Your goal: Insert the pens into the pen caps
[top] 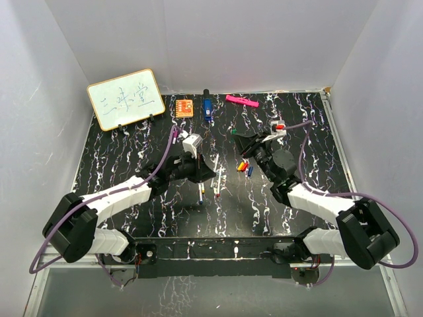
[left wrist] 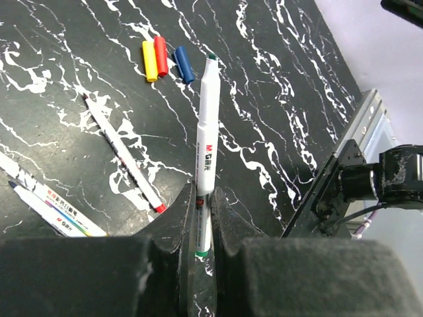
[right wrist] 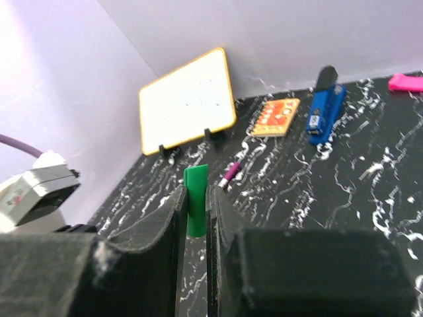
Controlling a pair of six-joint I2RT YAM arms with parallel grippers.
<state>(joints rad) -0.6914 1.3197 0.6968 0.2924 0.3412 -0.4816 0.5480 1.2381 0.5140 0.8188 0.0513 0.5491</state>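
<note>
While the left fingers clench the green pen, its tip juts straight ahead; the right fingers pinch the green cap farther right.

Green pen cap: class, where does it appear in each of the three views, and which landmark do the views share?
Top external: green pen cap just right of centre, in the right gripper.
Left wrist: not in it; the left gripper holds a green-tipped pen instead.
Right wrist: left of centre, upright in the gripper.
Shared landmark: the whiteboard, top external and right wrist only.
</note>
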